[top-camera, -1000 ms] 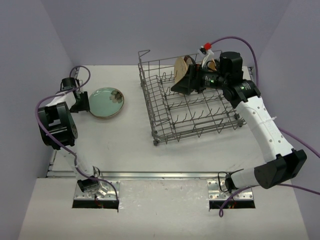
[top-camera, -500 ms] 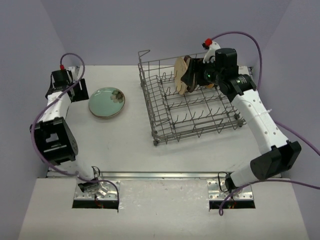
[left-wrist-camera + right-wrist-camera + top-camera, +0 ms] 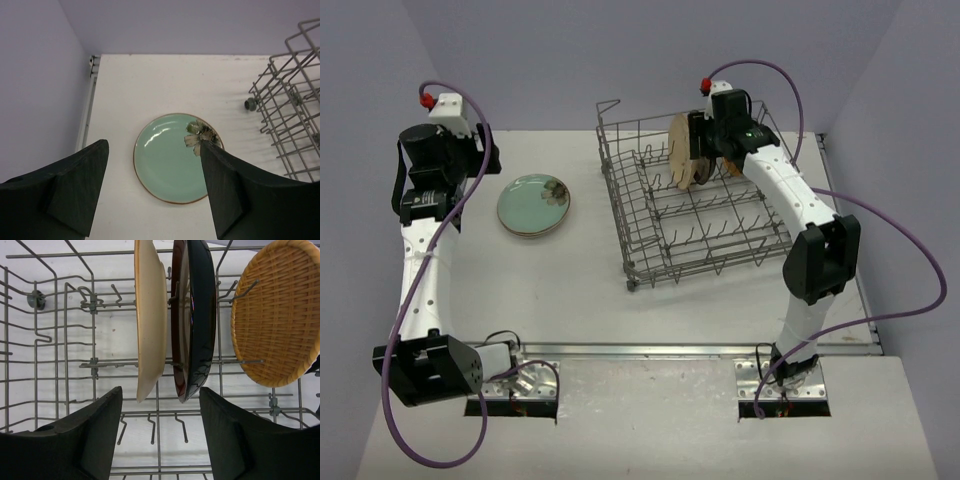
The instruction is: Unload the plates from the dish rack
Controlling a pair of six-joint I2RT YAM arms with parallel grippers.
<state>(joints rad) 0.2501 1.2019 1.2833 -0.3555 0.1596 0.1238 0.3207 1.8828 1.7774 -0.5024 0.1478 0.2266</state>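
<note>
Desk (image 3: 580, 300): white top with lilac walls along its far, left and right edges.
Rack (image 3: 712, 216): grey wire basket on the far right part of the desk, turned a little askew to the edges. A raised loop (image 3: 608, 104) stands at its far left corner.
Right arm (image 3: 790, 195): reaches from the near edge up the right side, then bends left over the rack's far side.
Left arm (image 3: 425, 240): rises along the left edge, its wrist over the far left corner.
Green plate (image 3: 533, 204): lies flat on the far left part of the desk, left of the rack and well apart from it. It has a pale flower sprig on the rim nearest the rack.
Cream plate (image 3: 150, 315): stands on edge between tines in the rack's far row, leftmost of three.
Brown plate (image 3: 196, 315): dark and glossy, on edge just beside the cream plate, to its right.
Woven plate (image 3: 274, 315): orange-tan basket weave, leaning on tines to the right of the brown plate, with a clear gap between.
Right gripper (image 3: 160, 390): jaws spread wide and holding nothing. The lower rims of the cream and brown plates sit at the mouth of the gap, touching neither finger.
Left gripper (image 3: 151, 147): jaws spread wide and empty, held high to the far left of the green plate, pointing nearly level.
Wheel (image 3: 249, 104): small and grey, on the rack corner nearest the green plate.
</note>
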